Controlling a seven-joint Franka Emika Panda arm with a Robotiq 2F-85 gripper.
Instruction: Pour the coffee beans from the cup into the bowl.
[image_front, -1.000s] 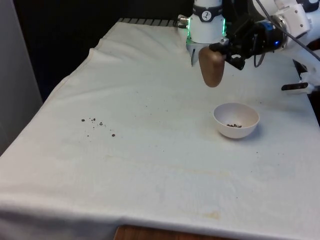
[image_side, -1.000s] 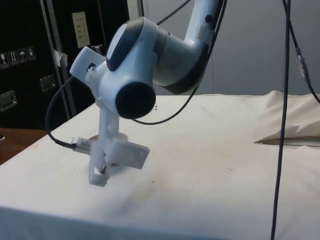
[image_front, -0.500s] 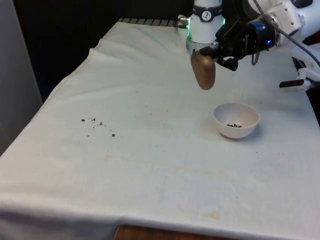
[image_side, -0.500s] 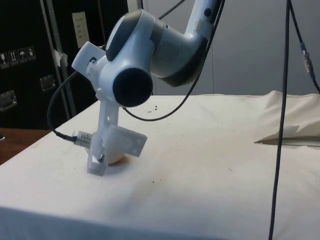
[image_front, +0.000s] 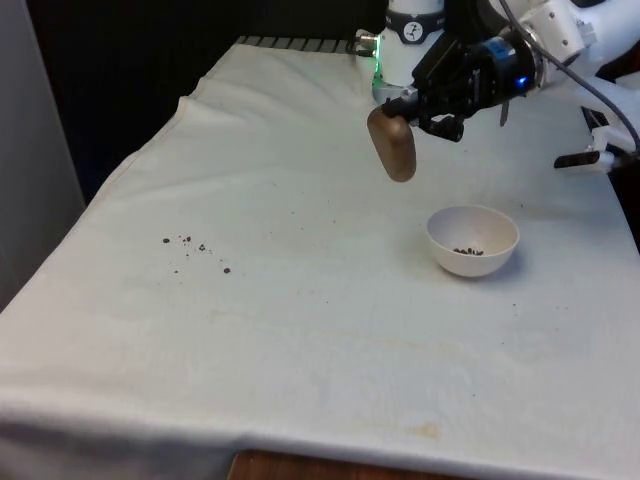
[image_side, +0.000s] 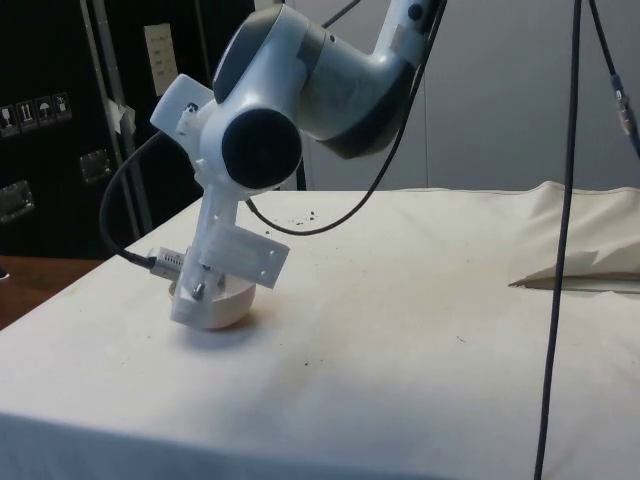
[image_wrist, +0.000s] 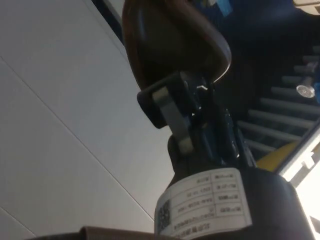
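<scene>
Brown and glossy, the rounded cup (image_front: 392, 150) hung clamped in my black two-finger gripper (image_front: 408, 108), beside the white round bowl (image_front: 472, 240) holding few beans; I judged steady carrying best.

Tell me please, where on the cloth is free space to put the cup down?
The widest bare patch lies between the spilled beans and the bowl, running to the table's near edge. The far corner on the front view's left is bare too. It is clear around the bowl, where the gripper holds the brown cup above the cloth.
</scene>
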